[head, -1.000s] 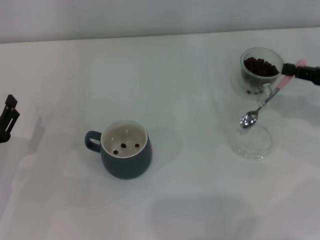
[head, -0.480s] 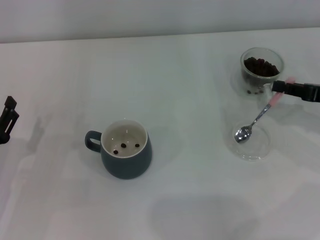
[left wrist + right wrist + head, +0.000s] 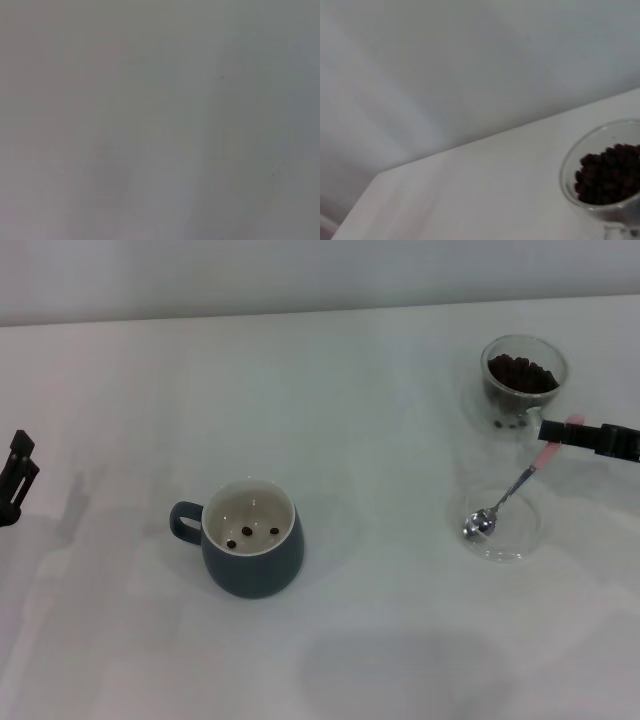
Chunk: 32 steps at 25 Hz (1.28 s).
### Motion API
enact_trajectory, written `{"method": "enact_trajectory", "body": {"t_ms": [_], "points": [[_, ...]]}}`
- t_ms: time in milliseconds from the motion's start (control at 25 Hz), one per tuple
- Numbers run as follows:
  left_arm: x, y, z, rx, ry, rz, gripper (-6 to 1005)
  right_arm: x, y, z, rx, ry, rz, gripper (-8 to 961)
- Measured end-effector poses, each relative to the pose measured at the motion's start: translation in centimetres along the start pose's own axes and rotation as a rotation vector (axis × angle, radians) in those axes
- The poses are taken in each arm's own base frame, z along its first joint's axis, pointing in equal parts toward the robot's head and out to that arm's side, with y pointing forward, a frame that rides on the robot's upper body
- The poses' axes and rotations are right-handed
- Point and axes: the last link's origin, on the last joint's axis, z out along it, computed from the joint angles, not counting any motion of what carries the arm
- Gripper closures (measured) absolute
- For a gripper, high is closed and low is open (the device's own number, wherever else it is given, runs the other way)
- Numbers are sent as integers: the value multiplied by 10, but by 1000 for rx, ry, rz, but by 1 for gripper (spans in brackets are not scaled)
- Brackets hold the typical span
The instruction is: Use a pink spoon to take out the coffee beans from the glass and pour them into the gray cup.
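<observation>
Right gripper [image 3: 560, 429] at the 3 o'clock edge of the head view, clamped on the pink end of the pink spoon [image 3: 508, 496]. Spoon slants down toward 7 o'clock, its silver bowl empty and sitting over or in the shallow clear dish [image 3: 512, 537]; cannot tell if it touches the dish. Dish lies at about 4 o'clock on the white table [image 3: 380, 420], just below the glass [image 3: 523, 380].

Glass stands at about 2 o'clock, far right rear, with the coffee beans [image 3: 521, 373] heaped inside and a few more low near its base. Right wrist view catches the same glass rim with the dark beans; no fingers visible there.

Gray cup [image 3: 250, 538] sits upright left of centre at about 7 o'clock, handle pointing to 9 o'clock, three beans on its off-white bottom. Well apart from glass and spoon.

Left gripper [image 3: 15, 478] parked at the 9 o'clock edge, holding nothing; cannot tell whether it is spread or closed. Left wrist view shows only blank wall.
</observation>
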Motion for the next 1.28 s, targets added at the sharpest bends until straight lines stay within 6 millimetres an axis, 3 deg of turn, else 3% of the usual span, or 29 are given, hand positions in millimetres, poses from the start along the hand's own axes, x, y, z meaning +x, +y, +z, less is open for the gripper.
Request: {"method": "enact_trajectory", "body": {"t_ms": [440,1080,1280], "points": [[1,0,1,-2,2,1,242,15,0,10,8,19,54,696],[-1,-1,-2,4,-3,-1,242,12,-2,12,30,-16,26,651],[-1,-1,-2,4,-2,-1,242,3,-3,7,28,-82,-16,524]]}}
